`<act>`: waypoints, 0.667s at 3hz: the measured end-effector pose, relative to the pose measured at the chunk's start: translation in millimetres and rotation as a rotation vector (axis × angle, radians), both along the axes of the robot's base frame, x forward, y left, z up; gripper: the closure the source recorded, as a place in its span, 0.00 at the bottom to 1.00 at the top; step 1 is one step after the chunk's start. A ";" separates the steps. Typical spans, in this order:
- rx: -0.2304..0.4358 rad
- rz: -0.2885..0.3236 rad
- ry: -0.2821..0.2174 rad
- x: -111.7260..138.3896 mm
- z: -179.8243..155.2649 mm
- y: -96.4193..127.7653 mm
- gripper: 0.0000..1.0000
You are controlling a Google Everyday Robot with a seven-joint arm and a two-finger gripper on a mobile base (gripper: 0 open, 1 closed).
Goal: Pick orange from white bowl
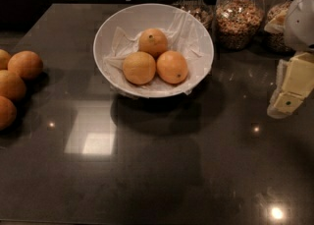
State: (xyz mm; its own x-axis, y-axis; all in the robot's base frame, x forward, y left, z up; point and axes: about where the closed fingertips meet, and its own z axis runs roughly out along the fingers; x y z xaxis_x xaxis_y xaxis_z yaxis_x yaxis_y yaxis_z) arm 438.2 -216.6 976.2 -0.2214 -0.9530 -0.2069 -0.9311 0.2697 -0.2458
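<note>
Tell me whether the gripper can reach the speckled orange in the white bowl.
Probably yes. The gripper hangs right of the white bowl; the orange lies uncovered on the bowl's near right side, though two other oranges crowd it.

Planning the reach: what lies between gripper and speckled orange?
Camera view: only bare counter and the bowl rim separate the gripper, at right edge, from the orange.

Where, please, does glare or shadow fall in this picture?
In the camera view, the dark table mirrors a pale rectangular glare patch and light spots; the white bowl casts a shadow on its near side; the gripper, at the right edge, looks brightly lit.
</note>
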 end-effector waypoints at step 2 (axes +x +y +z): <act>0.041 0.029 -0.022 24.1 -6.3 20.0 0.00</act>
